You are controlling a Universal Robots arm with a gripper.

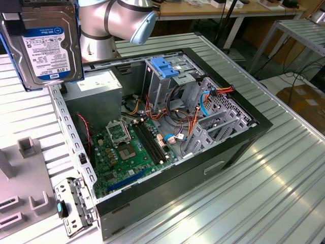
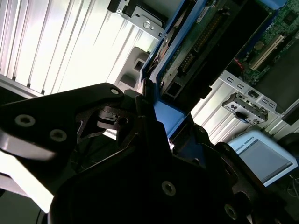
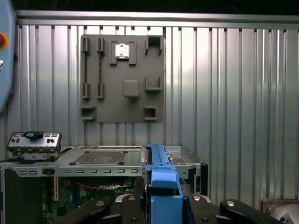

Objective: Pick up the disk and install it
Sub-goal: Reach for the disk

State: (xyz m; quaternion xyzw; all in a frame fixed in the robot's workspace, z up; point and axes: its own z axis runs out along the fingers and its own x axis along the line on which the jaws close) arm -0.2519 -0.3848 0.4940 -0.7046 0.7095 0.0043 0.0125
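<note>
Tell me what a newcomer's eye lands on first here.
The disk, blue-framed, hangs high at the exterior view's left, clamped in the gripper as the first wrist view shows. Beside it in the exterior view lies the open computer case, with its green motherboard and tangled cables exposed.

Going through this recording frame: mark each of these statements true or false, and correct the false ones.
1. The gripper is shut on the disk. True.
2. The disk sits inside the computer case. False: it is held in the air, outside the case.
3. The case is closed. False: it is open, with the motherboard exposed.
4. A grey fixture plate lies on the ribbed table. True.
</note>
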